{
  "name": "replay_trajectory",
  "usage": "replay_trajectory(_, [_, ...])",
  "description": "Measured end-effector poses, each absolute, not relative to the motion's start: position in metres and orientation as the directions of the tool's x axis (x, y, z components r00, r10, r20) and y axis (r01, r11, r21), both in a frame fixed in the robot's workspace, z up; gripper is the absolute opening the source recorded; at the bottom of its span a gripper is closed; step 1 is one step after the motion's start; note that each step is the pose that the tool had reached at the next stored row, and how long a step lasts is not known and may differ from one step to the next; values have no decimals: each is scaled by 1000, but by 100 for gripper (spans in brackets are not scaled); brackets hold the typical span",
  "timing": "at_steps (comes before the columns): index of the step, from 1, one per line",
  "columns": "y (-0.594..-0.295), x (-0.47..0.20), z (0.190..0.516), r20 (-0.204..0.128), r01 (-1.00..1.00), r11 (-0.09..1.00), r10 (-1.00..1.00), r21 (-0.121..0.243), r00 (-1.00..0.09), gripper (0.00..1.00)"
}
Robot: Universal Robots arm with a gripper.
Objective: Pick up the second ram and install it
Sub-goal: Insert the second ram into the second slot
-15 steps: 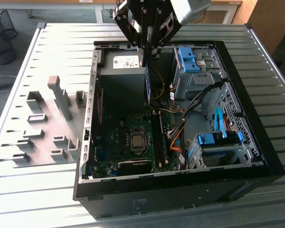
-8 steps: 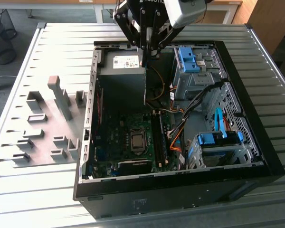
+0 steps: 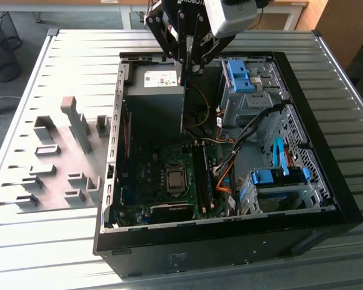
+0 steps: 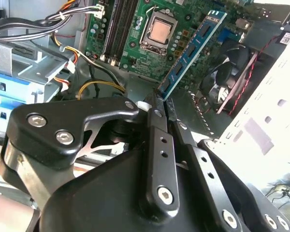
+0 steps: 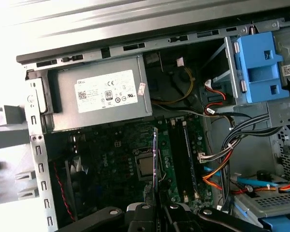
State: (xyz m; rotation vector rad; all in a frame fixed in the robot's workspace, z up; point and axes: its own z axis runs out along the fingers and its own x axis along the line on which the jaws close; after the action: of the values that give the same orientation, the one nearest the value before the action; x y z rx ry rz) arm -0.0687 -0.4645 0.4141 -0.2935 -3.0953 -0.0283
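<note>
Slim long blue circuit-board stick with row of black chips (image 4: 193,50), the second ram, hanging edge-on from black metal tool (image 4: 160,102) above green motherboard (image 4: 135,43), over open black steel computer case (image 3: 327,199). Tool fingers (image 4: 157,123) pinching together on stick's upper end, clenching it, gap nearly nil. Stick showing as thin dark vertical line (image 3: 183,99) in exterior view, beside grey boxy power supply (image 3: 154,90). Case lying on ribbed grey metal tabletop (image 3: 60,66). Chunky light-blue plastic drive brackets (image 3: 239,75) sitting near cable bundles.
</note>
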Motion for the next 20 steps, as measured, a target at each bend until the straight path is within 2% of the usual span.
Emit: replay_trajectory(20, [-464,-66,407,34,130,991,129,15,-991,14])
